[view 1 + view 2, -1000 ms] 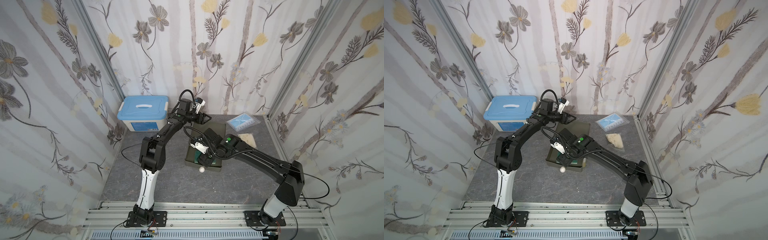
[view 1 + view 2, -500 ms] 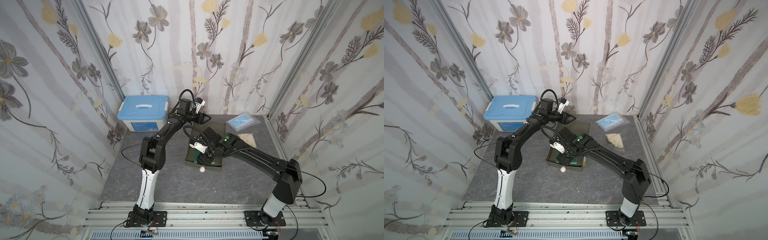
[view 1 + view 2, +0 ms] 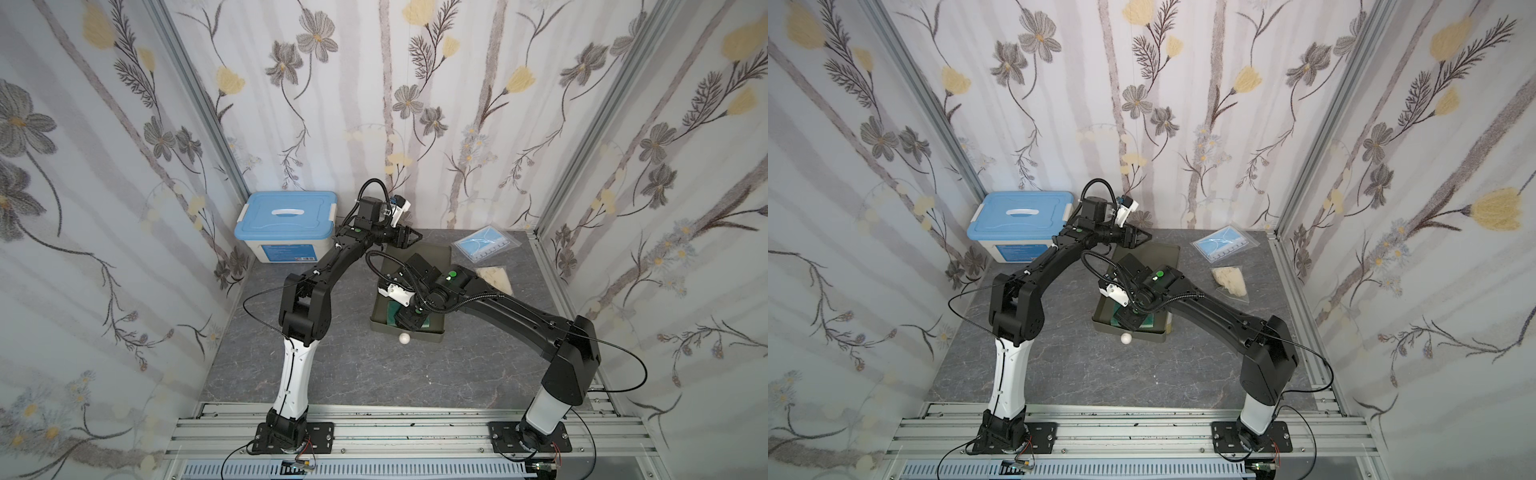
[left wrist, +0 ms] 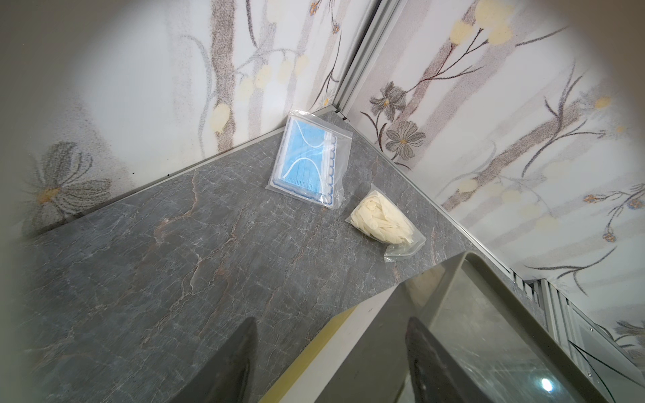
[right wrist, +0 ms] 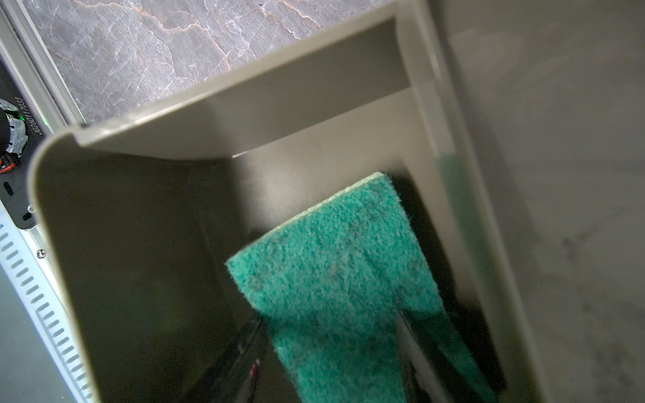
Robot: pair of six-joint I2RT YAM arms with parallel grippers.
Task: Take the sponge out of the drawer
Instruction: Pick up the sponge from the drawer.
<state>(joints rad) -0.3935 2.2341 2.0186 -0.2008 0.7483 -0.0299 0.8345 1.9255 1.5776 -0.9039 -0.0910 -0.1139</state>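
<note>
- Right end effector (image 3: 409,319) reaches down into the open drawer (image 5: 296,104), fingers (image 5: 242,350) straddling the green sponge (image 5: 335,265).
- Is it pinching?
- Fingers sit at the long edges; whether they press yet, I cannot tell.
- Which way does the sponge lie?
- Directly beneath, inside the drawer near its front, long axis running out between the fingers toward a side wall. Left arm (image 3: 332,262) is farther off, at the cabinet's (image 3: 434,253) back.

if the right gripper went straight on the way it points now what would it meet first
The green sponge, lying in the open drawer: the right gripper points down at it, a finger on either side. Whether they touch it yet is unclear.
</note>
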